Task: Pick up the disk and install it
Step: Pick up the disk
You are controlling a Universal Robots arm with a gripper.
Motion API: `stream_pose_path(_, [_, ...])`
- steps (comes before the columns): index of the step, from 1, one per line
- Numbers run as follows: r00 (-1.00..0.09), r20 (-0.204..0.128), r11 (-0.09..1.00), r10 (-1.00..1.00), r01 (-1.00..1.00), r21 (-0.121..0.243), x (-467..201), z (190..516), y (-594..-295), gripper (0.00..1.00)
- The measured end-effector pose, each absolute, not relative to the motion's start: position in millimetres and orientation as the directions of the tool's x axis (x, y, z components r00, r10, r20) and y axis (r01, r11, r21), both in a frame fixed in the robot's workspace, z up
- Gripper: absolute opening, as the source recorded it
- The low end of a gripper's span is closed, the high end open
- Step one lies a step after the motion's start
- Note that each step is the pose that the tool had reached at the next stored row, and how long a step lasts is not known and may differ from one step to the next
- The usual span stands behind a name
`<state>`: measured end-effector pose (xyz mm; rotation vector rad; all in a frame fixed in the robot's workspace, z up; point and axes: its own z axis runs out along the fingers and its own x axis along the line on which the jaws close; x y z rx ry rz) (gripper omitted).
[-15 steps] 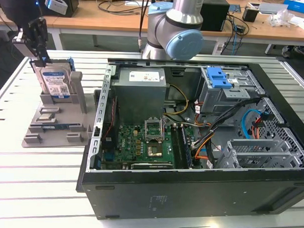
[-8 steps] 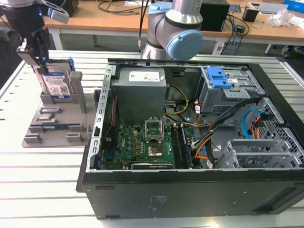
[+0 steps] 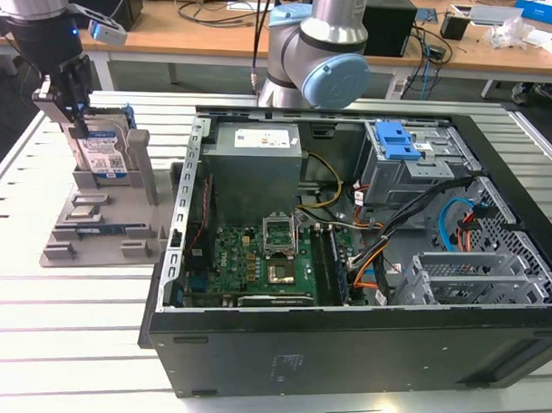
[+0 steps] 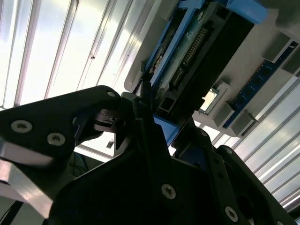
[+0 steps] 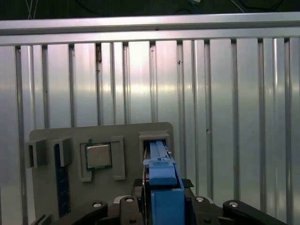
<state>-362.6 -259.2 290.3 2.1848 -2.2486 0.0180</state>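
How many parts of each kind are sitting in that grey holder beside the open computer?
Disk: 1, standing upright, with the gripper at its top edge
Processor chip: 1, lying flat
Memory stick: 1, blue, in its slot
Total: 3 parts in the grey holder

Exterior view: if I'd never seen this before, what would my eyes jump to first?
Most likely the big open black metal computer case in the middle, with its green circuit board showing inside. Next, at the exterior view's left, the black robot gripper is right at the top of the flat silver disk with a white-and-blue label, which stands upright in a grey plastic holder.
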Motion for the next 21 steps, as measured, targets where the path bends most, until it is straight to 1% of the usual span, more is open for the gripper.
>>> stream_pose_path(3, [-0.029, 0.012, 0.029, -1.0, -1.0, -0.004, -362.6, 290.1, -259.2, 0.42])
stream_pose_path(5, [-0.029, 0.013, 0.029, -1.0, -1.0, -0.004, -362.6, 289.9, -259.2, 0.37])
stream_pose_path(21, [-0.029, 0.013, 0.029, -1.0, -1.0, -0.004, -362.6, 288.6, -259.2, 0.37])
